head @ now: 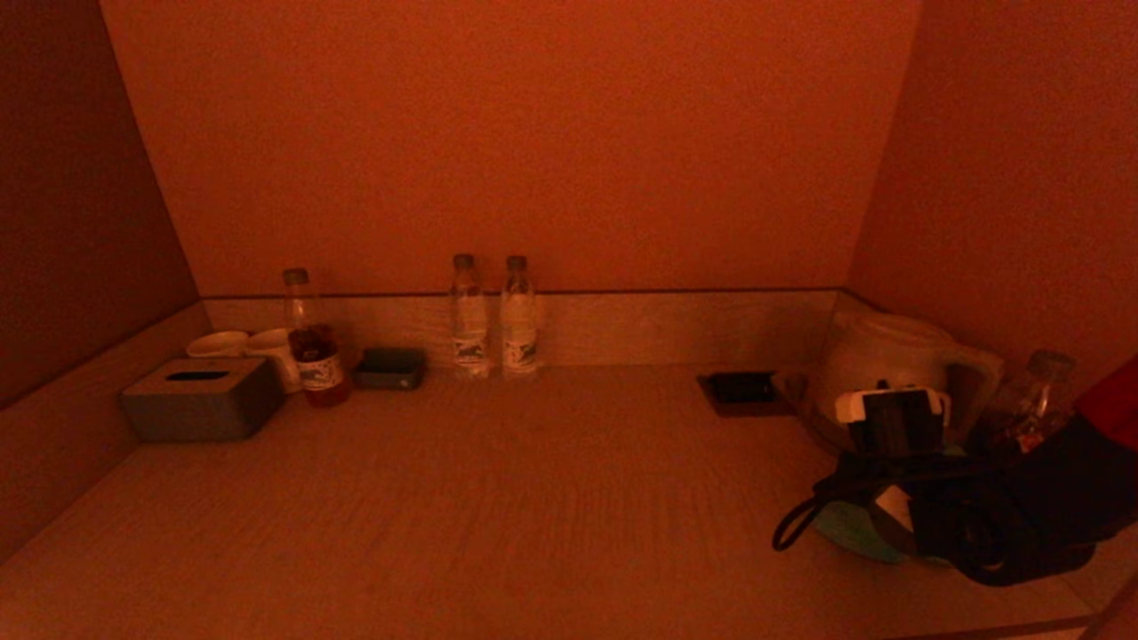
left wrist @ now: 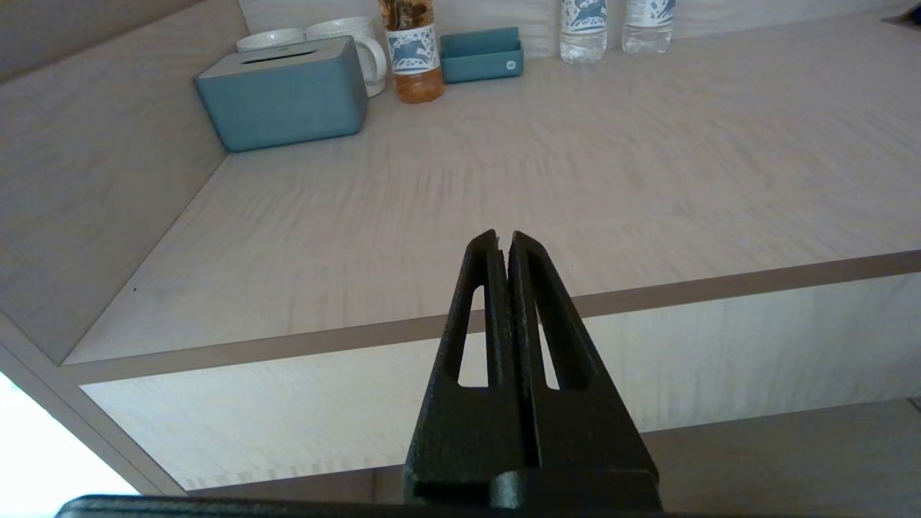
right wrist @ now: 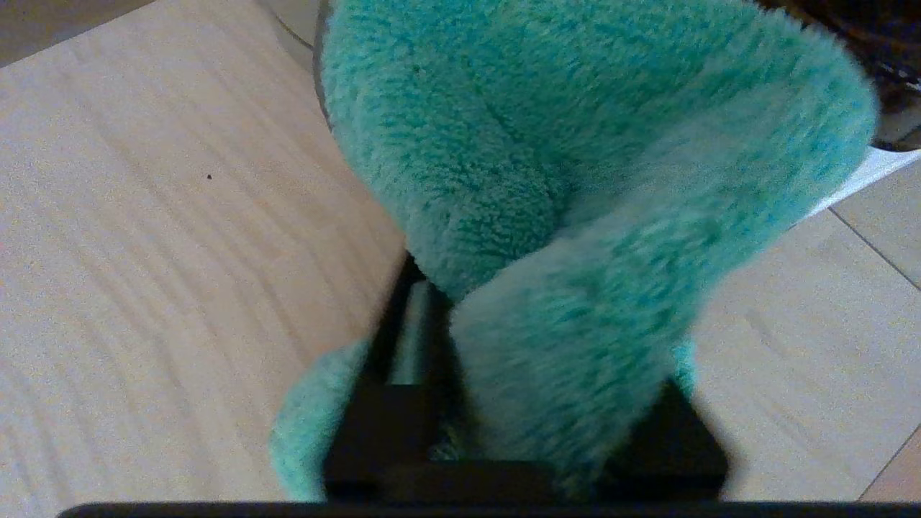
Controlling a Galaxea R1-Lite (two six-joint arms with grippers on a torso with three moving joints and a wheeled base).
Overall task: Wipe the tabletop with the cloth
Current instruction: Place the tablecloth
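Right hand (right wrist: 518, 403) is clenched on the teal microfibre cloth (right wrist: 575, 180), the pile bunched up over the fingers, and it sits low over the counter (head: 533, 498) near the front right corner — a sensible spot to begin a wiping pass, since the open middle of the wood lies clear to its left. The left hand (left wrist: 501, 248) hangs off the front edge, fingers pressed together with nothing between them, parked out of the way. Everything else hugs the walls, which leaves room to wipe: a tissue box (head: 203, 400), two mugs (head: 249, 347) and a tea bottle (head: 313, 342) at the back left corner, two water bottles (head: 493, 316) along the back edge, a kettle (head: 889, 356) at the back right. The bottle labels show a leaping animal mark; no lettering is readable.
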